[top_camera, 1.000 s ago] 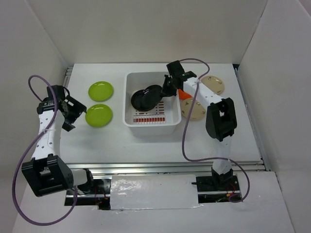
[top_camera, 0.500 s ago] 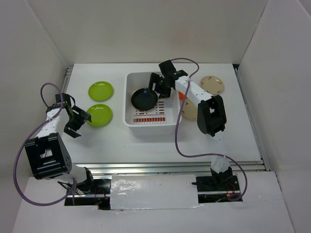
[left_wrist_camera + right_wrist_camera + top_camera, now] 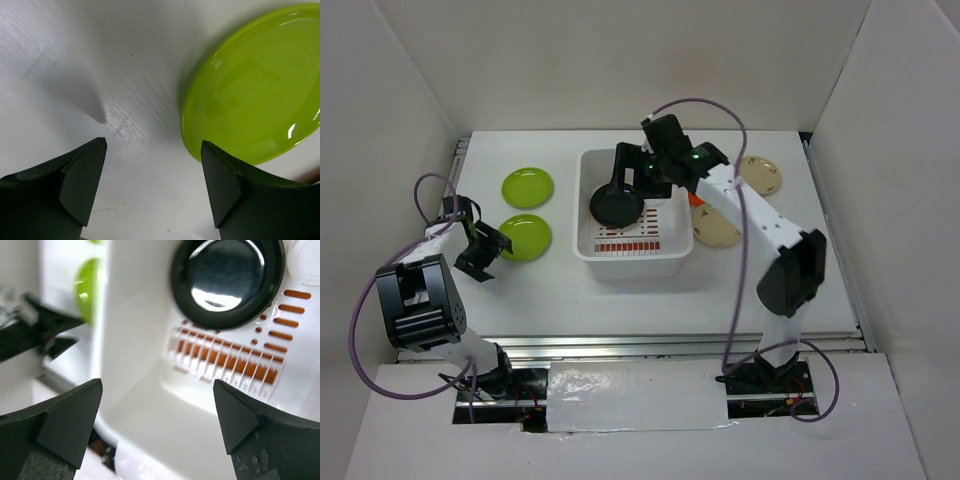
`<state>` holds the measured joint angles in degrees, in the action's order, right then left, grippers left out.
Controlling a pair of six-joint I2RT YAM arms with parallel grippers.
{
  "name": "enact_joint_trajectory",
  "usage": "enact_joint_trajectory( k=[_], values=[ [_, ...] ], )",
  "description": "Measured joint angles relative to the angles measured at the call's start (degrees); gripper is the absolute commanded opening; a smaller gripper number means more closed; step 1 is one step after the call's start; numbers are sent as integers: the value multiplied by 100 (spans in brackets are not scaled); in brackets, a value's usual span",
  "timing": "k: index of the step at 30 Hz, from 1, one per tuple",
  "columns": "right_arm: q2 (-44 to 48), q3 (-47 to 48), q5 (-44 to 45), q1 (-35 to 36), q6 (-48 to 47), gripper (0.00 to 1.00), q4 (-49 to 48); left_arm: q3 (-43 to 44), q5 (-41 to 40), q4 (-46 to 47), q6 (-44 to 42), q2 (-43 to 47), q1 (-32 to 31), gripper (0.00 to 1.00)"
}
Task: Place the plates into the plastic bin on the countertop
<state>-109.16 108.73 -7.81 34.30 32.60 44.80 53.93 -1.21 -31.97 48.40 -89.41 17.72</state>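
Observation:
The white plastic bin (image 3: pixel 665 255) stands mid-countertop with a glossy black plate (image 3: pixel 617 205) flat on its red-slotted base (image 3: pixel 235 360). My right gripper (image 3: pixel 623 168) hangs open above that black plate (image 3: pixel 227 280), holding nothing. Two lime green plates lie left of the bin, one farther (image 3: pixel 527 186) and one nearer (image 3: pixel 524 237). My left gripper (image 3: pixel 487 252) is open, low at the nearer green plate's (image 3: pixel 255 90) left rim; its right fingertip (image 3: pixel 220 175) is close to that rim. An orange plate (image 3: pixel 697 197) and two cream plates (image 3: pixel 722 230) (image 3: pixel 761 173) lie right of the bin.
White walls enclose the countertop (image 3: pixel 620 300) on three sides. A metal rail (image 3: pixel 660 345) runs along its front edge. The right arm's links (image 3: pixel 760 215) stretch over the plates to the right of the bin. A purple cable (image 3: pixel 430 190) loops by the left arm.
The right gripper opened, let the black plate drop flat into the bin and rose a little. The left gripper swung in and down to the nearer green plate's rim.

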Motion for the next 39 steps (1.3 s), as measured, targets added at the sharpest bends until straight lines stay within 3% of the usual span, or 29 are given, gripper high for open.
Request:
enact_joint_trajectory(
  k=[4,7,12,13,15,16,23,29,34,39],
  values=[
    [1412,-507,-81,109,-52,100,-120,-22,48,417,61,-26,-2,82],
    [2229,-868,-136,118,-52,100,-192,37,120,649,157,-245,-11,66],
    [2695,-1217,-140,118,-52,100,-168,254,188,850,240,-713,-39,62],
    [2699,-1259,-138,118,-52,100,-160,271,197,876,264,-745,-50,43],
    [2697,-1309,-140,118,-52,100,-122,271,192,931,323,-793,-94,23],
    [2699,-1322,-140,118,-50,100,-101,273,192,931,334,-841,-120,2],
    [2791,-1318,-234,118,-50,100,-98,457,260,839,439,-463,-315,0],
    [2710,-1217,-857,199,-234,100,-151,420,0,-245,170,1445,-444,0],
    [2234,-730,-1073,426,-354,100,-321,955,990,-138,2,2924,-597,0],
    [1416,68,-1080,468,-509,100,-487,1655,2044,184,129,2898,-1257,0]
  ],
)
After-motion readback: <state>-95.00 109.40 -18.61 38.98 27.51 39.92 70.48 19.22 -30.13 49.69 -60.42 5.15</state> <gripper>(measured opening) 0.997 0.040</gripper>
